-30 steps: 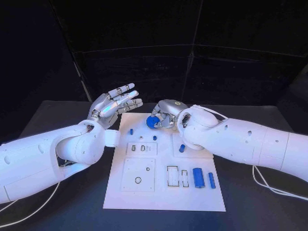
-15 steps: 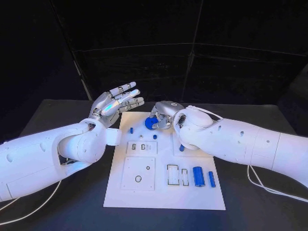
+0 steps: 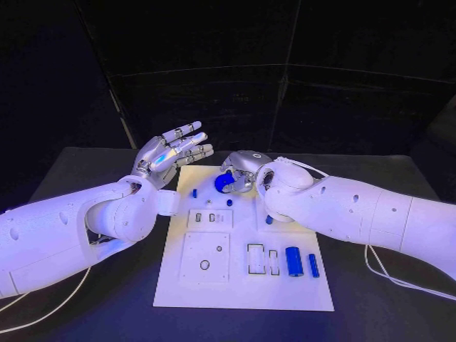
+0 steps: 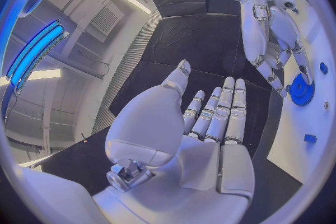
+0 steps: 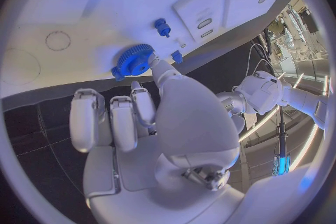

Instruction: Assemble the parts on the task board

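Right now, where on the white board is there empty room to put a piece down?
The task board is bare along its near edge, below the two blue cylinders. The far end is crowded: the right hand holds the blue gear there.

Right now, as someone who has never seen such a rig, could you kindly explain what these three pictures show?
It is a robot with two white arms ending in silver hands. One picture looks down from its head; the round ones come from cameras behind each wrist. On the black table lies a white task board with small blue parts, such as two cylinders near its front. The right hand holds a blue gear at the board's far end. The left hand is raised beside the board, fingers spread, holding nothing.
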You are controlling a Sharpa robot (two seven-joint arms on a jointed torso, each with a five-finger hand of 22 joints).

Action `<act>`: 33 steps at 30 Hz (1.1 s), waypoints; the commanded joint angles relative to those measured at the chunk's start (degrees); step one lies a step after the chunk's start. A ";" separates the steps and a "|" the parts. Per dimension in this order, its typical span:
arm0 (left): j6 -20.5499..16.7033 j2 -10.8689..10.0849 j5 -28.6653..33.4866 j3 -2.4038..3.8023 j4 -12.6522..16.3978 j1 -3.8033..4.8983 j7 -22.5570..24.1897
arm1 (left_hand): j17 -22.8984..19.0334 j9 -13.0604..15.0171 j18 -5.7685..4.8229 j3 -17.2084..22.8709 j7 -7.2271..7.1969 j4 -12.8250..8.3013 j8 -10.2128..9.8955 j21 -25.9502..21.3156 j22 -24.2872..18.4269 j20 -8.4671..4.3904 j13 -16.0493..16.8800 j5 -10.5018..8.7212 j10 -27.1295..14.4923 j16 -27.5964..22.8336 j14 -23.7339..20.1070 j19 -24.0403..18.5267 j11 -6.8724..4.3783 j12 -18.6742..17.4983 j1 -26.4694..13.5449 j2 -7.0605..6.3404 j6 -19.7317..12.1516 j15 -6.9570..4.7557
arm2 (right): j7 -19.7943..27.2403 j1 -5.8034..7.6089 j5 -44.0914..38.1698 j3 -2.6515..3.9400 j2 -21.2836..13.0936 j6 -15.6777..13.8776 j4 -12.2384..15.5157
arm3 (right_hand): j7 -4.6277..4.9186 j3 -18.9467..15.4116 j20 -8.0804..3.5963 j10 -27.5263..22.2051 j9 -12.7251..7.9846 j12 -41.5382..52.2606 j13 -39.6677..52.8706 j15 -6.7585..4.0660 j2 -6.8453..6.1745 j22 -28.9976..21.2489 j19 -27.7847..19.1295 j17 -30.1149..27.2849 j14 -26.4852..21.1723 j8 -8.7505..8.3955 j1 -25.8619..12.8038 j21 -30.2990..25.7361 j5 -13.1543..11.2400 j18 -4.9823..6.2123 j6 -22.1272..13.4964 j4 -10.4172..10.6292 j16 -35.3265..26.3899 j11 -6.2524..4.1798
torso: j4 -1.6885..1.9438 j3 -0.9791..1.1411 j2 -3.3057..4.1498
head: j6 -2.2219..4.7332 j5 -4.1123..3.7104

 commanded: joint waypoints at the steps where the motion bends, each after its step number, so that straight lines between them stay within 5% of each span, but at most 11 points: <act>1: 0.57 0.03 -0.52 0.05 0.03 0.10 0.27 | -0.07 -0.04 0.46 -0.11 7.31 -0.34 -0.13 -0.22 0.04 -0.03 -0.01 -0.26 -0.08 -0.09 -0.21 0.23 -0.08 -0.02 0.37 0.16 -0.35 0.02 | 0.13 0.11 -0.04 0.03 -0.03 2.43 -0.05 | 0.07 -0.84 0.47 -0.66 0.02 -0.31 0.33 0.47 -0.03 1.06 -0.11 6.84 4.29 -0.08 -1.15 -0.12 0.63 -0.45 -0.53 0.98 0.22 0.06 | -0.04 0.03 -0.02 | 0.05 -0.04; 7: 0.59 0.00 -0.52 0.05 0.06 0.10 0.23 | -0.07 -0.04 0.46 -0.10 7.32 -0.36 -0.14 -0.24 0.03 -0.03 -0.02 -0.26 -0.17 -0.09 -0.22 0.19 -0.08 -0.03 0.36 0.16 -0.40 0.02 | 0.04 0.12 0.93 0.03 -0.33 4.60 0.06 | 0.02 -2.31 0.61 -0.56 0.61 0.09 0.47 0.55 1.05 0.86 -0.07 7.19 4.38 0.71 -4.65 -0.21 3.74 -0.41 4.79 5.68 0.40 0.10 | -0.01 0.03 -0.01 | 0.06 0.00; 20: 0.72 -0.08 -0.52 0.05 0.17 0.10 0.24 | -0.07 -0.05 0.46 -0.07 7.32 -0.39 -0.15 -0.26 0.03 -0.03 -0.02 -0.25 -0.22 -0.10 -0.23 0.19 -0.08 -0.04 0.35 0.18 -0.45 0.03 | -0.44 0.13 2.38 0.03 -1.27 5.05 0.18 | -0.14 -5.03 0.46 0.33 0.54 1.46 1.54 0.44 1.76 2.60 1.24 9.00 4.78 0.59 -7.61 0.48 8.53 -0.79 6.06 9.26 1.25 -0.02 | -0.11 0.02 0.02 | -0.16 0.20; 33: 0.78 -0.29 -0.52 0.05 0.14 0.10 0.16 | -0.07 -0.05 0.45 -0.03 7.33 -0.44 -0.16 -0.28 0.02 -0.03 -0.03 -0.25 -0.31 -0.11 -0.25 0.13 -0.07 -0.05 0.37 0.22 -0.51 0.03 | 2.28 0.11 1.79 0.00 -5.56 -4.64 4.51 | -0.08 -5.80 0.50 0.76 0.48 2.14 2.11 0.48 2.30 3.28 1.72 9.17 4.80 0.46 -5.21 0.78 10.79 -0.93 5.73 8.26 1.37 0.01 | -0.02 0.04 -0.06 | -0.04 -0.15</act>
